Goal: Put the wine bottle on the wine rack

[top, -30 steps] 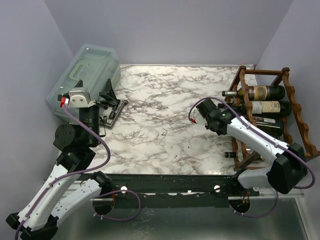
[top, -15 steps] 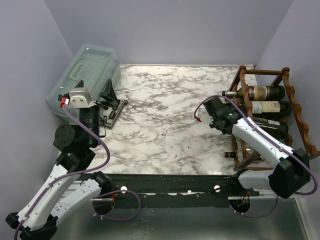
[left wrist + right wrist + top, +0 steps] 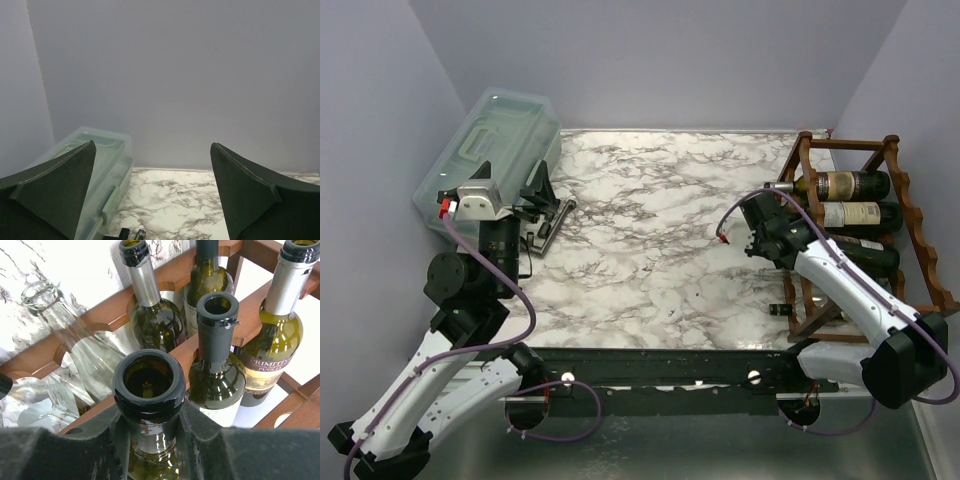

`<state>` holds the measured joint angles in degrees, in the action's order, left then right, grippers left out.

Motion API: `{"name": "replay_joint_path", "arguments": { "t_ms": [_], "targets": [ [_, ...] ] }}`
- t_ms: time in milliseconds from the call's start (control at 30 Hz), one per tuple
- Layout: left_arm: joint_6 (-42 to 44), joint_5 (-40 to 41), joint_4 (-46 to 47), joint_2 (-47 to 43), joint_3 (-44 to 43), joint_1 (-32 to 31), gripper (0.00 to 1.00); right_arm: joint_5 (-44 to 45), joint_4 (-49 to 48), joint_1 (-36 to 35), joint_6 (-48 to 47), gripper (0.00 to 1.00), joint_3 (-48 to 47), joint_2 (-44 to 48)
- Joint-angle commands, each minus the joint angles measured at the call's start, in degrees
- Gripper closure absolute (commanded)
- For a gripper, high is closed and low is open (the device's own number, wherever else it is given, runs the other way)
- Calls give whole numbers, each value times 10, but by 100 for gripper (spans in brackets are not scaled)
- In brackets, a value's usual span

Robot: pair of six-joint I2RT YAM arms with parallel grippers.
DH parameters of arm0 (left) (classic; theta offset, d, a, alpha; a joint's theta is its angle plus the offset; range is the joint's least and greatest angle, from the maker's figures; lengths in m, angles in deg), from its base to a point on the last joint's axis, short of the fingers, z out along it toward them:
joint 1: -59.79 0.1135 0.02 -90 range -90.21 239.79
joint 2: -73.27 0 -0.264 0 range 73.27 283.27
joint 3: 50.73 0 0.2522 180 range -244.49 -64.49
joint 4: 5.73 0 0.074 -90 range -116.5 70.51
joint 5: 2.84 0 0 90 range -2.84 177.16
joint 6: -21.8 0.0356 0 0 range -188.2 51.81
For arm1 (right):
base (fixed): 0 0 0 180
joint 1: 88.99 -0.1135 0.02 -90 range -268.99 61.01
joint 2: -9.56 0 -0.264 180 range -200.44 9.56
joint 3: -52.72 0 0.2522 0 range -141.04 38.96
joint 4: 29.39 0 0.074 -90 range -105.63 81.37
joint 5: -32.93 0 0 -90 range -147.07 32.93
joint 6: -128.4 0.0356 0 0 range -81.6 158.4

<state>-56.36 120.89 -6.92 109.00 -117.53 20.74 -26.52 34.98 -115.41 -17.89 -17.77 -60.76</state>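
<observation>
The right arm's black padded fingers (image 3: 65,450) are closed narrowly on the neck of a dark green glass wine bottle (image 3: 149,385), whose open mouth faces the wrist camera. Its body is cut off below, so how far it rests in the reddish-brown wooden wine rack (image 3: 249,329) cannot be told. From above, the wrist hides that neck. A clear glass bottle (image 3: 75,345) lies just beside it. The left arm's fingers (image 3: 55,190) are spread wide, holding nothing, over the marble-patterned table (image 3: 170,205), near a translucent plastic lidded box (image 3: 100,160).
</observation>
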Motion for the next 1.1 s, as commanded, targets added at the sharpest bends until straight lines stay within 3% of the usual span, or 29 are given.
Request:
{"name": "replay_joint_path", "arguments": {
  "t_ms": [0,467,1067],
  "targets": [
    [8,4,-1,-9,-17,-10,1,0,16,10,-138,100,4,15],
    [4,7,5,-21,-10,-22,2,-4,46,14,-202,100,18,24],
    [-1,6,5,-34,-11,-36,2,-32,-14,52,-316,99,33,54]
  ]
}}
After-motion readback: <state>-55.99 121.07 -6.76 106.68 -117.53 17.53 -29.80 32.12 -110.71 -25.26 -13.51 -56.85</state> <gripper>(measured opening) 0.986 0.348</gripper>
